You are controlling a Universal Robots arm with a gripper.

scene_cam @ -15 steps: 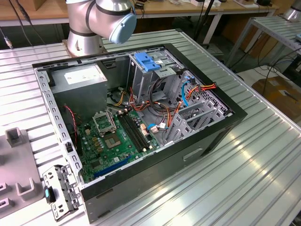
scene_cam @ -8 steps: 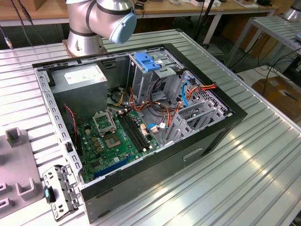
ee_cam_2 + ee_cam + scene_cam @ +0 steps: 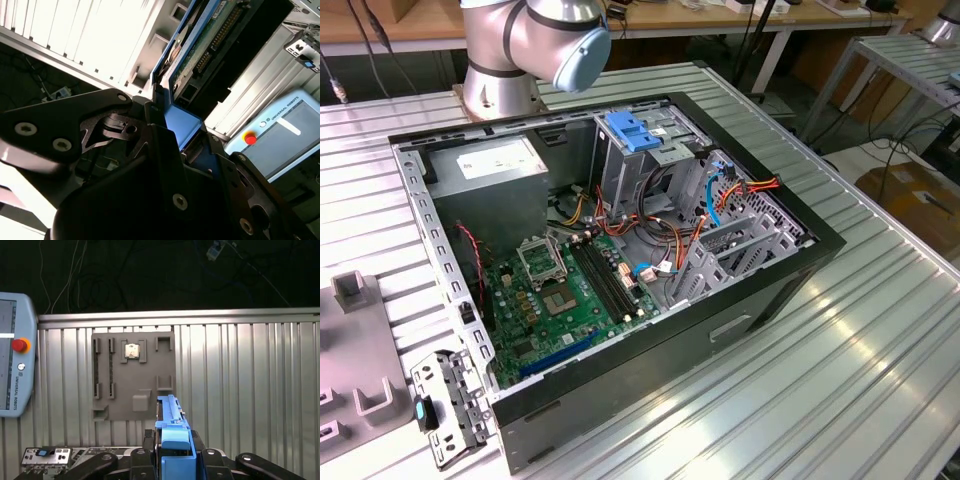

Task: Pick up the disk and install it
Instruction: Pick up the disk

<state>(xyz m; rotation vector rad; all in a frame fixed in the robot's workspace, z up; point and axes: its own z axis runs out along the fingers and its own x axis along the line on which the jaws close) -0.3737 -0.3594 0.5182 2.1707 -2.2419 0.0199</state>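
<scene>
The gripper (image 3: 172, 460) is clenched on the disk (image 3: 171, 415), held edge-on above the ribbed table (image 3: 240, 390) near the grey fixture plate (image 3: 132, 375); rigid, probably weighty and shock-sensitive, it seems best gripped by its blue side rails (image 3: 182, 117), clear of the exposed circuit board (image 3: 200, 55).

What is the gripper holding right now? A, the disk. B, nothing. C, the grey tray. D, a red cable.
A: in the first wrist view the gripper is clamped on the blue-railed disk, which sticks out edge-on from between its fingers.
</scene>
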